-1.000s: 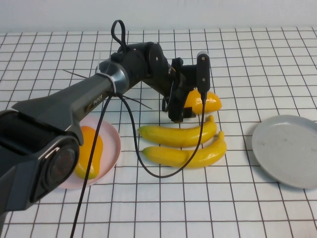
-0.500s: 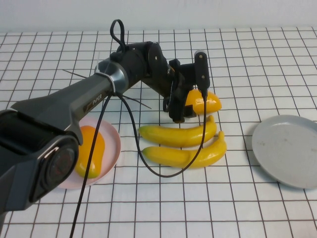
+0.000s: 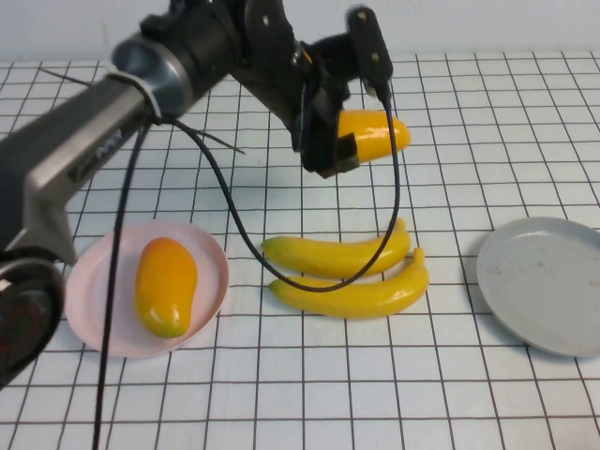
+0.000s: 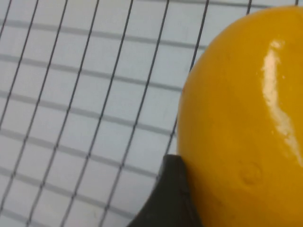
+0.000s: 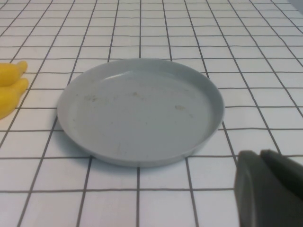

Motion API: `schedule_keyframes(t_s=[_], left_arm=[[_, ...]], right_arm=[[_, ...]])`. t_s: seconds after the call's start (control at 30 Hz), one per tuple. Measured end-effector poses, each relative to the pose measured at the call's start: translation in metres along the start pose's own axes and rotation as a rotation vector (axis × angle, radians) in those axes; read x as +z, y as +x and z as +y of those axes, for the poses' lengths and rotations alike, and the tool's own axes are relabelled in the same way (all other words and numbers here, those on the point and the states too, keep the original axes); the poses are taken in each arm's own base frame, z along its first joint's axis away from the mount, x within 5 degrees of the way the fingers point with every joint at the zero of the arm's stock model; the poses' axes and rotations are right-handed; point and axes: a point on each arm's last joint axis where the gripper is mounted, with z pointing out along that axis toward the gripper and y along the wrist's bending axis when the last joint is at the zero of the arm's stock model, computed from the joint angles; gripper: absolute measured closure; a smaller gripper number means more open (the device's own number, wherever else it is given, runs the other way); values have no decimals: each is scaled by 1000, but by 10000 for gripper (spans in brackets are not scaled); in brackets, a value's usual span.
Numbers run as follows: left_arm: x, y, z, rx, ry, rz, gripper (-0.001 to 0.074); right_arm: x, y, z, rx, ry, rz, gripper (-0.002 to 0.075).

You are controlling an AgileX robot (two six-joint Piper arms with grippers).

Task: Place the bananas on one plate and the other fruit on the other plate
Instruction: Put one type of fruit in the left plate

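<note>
The left gripper (image 3: pixel 345 141), clamped on the second mango (image 3: pixel 373 133) above the grid, has the pink plate (image 3: pixel 94 281) far toward the robot's left, while the right gripper (image 5: pixel 270 187) waits beside the grey plate (image 5: pixel 142 111), fully shut.

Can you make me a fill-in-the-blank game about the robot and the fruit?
1. The left gripper holds an orange fruit up in the ____.
2. Another orange fruit lies on the ____ plate.
3. The grey plate, near the right gripper, has ____ fruit on it.
4. The ____ bananas lie on the table between the plates.

Missing words: air; pink; no; two
</note>
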Motion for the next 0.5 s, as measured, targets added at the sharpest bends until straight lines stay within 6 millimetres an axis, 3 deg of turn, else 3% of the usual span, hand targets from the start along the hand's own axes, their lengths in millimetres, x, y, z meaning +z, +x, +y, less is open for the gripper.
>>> schedule_keyframes(t_s=[0.07, 0.2, 0.37, 0.5], left_arm=[[-29, 3, -1, -158, -12, 101, 197], [-69, 20, 4, -489, -133, 302, 197], [-91, 58, 6, -763, -237, 402, 197], [-95, 93, -10, -901, -228, 503, 197]], right_arm=[[0, 0, 0, 0, 0, 0, 742], [0, 0, 0, 0, 0, 0, 742], [0, 0, 0, 0, 0, 0, 742], [0, 0, 0, 0, 0, 0, 742]])
